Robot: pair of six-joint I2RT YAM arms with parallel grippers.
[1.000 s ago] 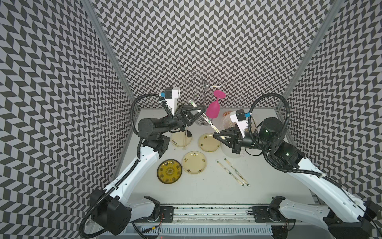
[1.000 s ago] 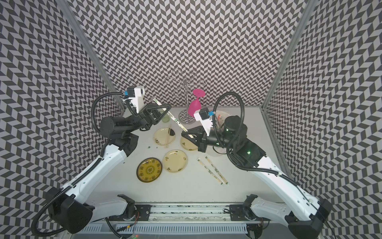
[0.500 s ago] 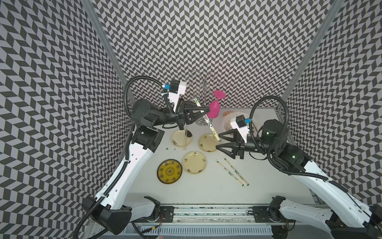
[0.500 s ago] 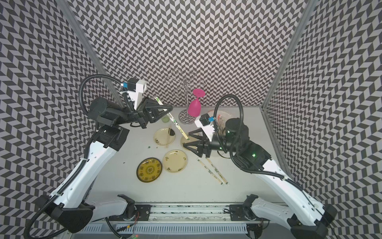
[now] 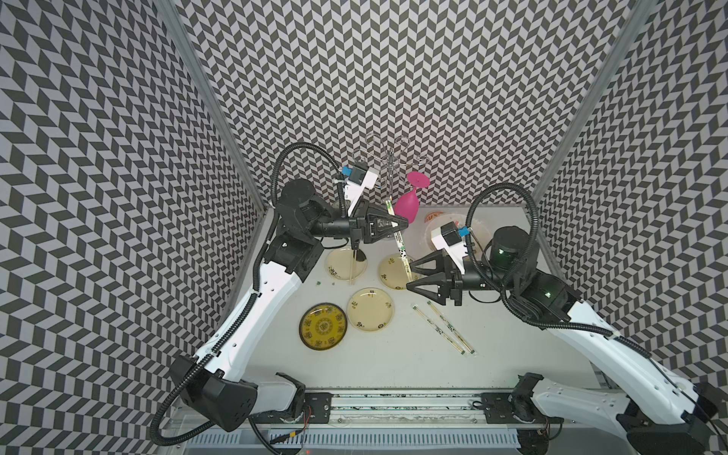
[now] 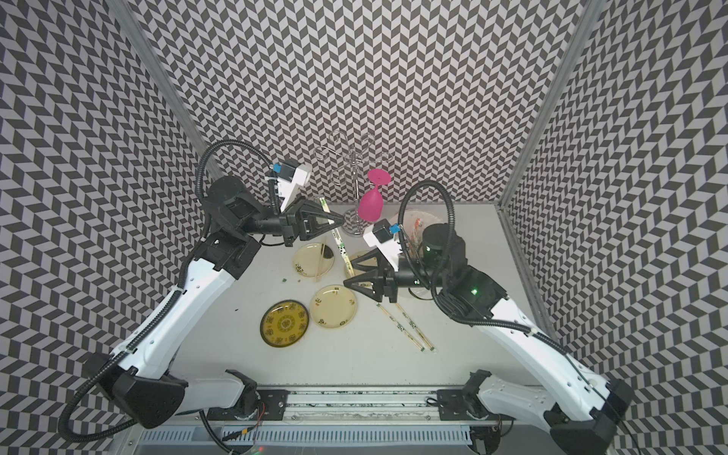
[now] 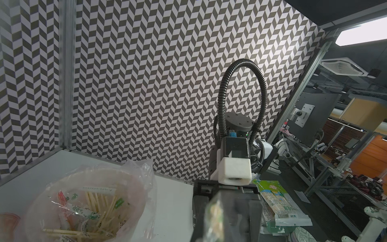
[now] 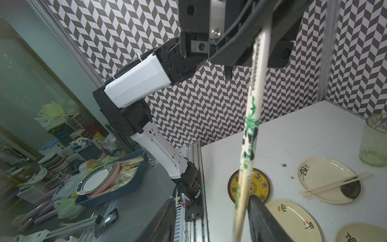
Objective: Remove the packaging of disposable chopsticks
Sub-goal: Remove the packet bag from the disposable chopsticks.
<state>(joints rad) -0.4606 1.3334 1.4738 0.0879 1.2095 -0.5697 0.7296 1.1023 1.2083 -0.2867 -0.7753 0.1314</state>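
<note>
My left gripper (image 5: 405, 223) (image 6: 339, 221) is shut on the upper part of one packaging (image 5: 400, 244) (image 6: 338, 244), a clear sleeve with panda marks and disposable chopsticks inside. The packaging hangs slanting down over a cream plate (image 5: 390, 272). Its lower end passes between the fingers of my right gripper (image 5: 412, 274) (image 6: 348, 272), which is open. In the right wrist view the sleeved sticks (image 8: 249, 134) run from the left gripper (image 8: 261, 31) down into my right gripper (image 8: 211, 222), close beside one finger (image 8: 263, 220). The left wrist view shows a blurred packaging end (image 7: 215, 213).
A bare pair of chopsticks (image 5: 351, 268) lies on the rear cream plate (image 5: 338, 262). Two wrapped pairs (image 5: 443, 329) lie on the table at front right. Also here are a yellow plate (image 5: 323, 326), another cream plate (image 5: 370, 309), a pink goblet (image 5: 407, 205), a wire rack (image 5: 390, 161), a green cup (image 8: 374, 140) and a bag-lined bucket (image 7: 83, 203).
My right gripper has let go of the packaging's lower end and opened, moving a little left. The left arm has lifted, still gripping the packaging's upper part.
</note>
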